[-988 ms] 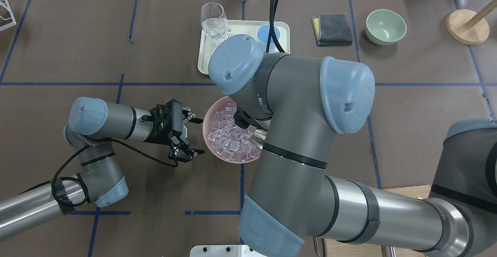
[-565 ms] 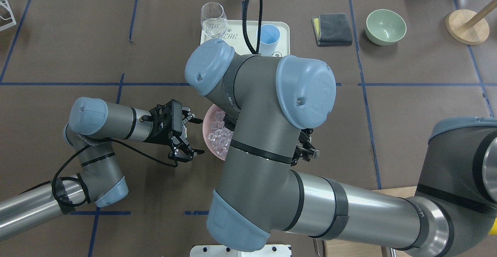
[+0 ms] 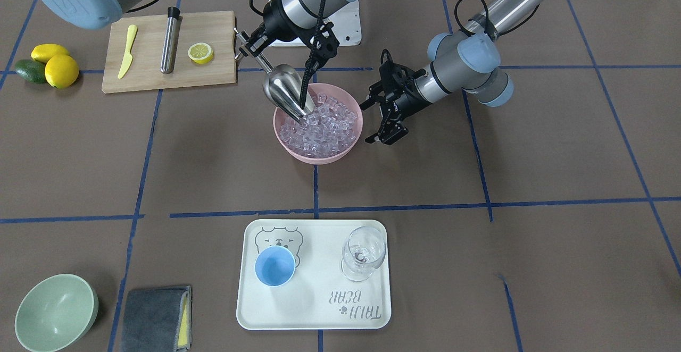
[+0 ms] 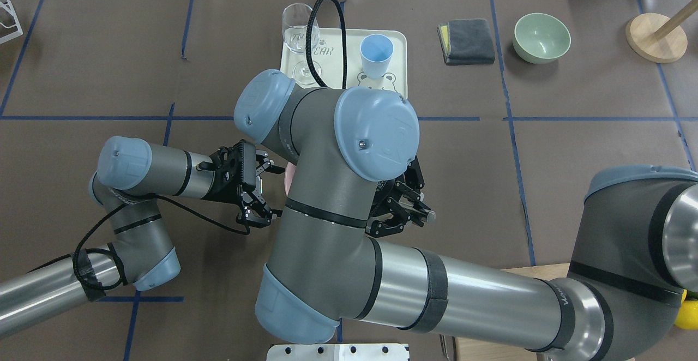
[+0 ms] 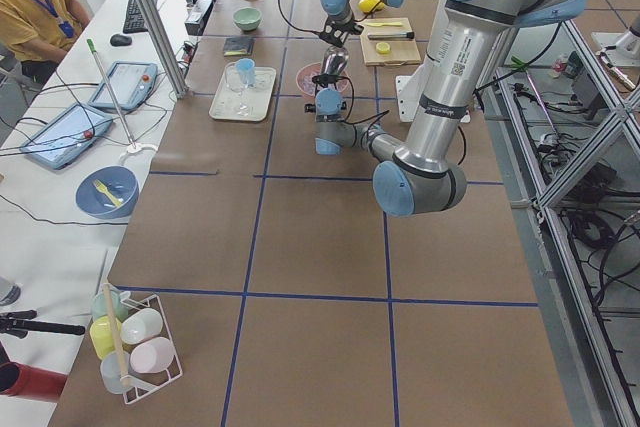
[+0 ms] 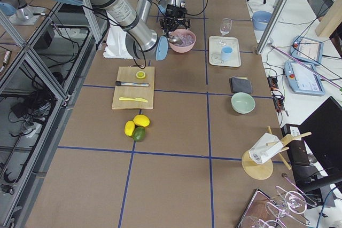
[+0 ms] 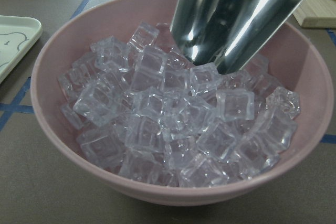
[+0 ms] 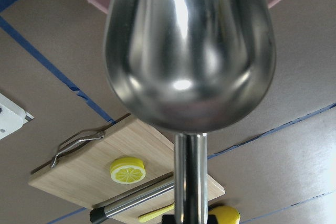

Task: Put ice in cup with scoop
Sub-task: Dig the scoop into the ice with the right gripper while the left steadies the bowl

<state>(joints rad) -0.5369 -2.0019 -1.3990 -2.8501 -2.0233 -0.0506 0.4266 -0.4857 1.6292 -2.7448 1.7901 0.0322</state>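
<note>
The steel scoop [image 3: 284,92] tilts down with its tip in the ice [image 3: 322,123], a pile of clear cubes in a pink bowl [image 3: 348,147]. My right gripper [image 3: 251,49] is shut on the scoop's handle, above the bowl's rim on the cutting-board side. My left gripper [image 3: 371,123] is open and empty, low beside the bowl's other side. The left wrist view shows the scoop [image 7: 236,14] touching the ice [image 7: 173,129]. The right wrist view shows the scoop's underside [image 8: 189,51]. The light-blue cup [image 3: 275,266] stands upright on a white tray [image 3: 314,309]. In the overhead view my right arm hides the bowl.
A clear stemmed glass [image 3: 363,253] stands on the tray beside the cup. A cutting board [image 3: 213,75] holds a yellow knife, a steel cylinder [image 3: 170,38] and a lemon half. Lemons and an avocado [image 3: 45,65], a green bowl [image 3: 56,312] and a grey cloth [image 3: 154,317] lie farther off.
My right arm has swung across the pink bowl and now hides it in the overhead view. The wrist holding the scoop has turned. My left arm has not moved.
</note>
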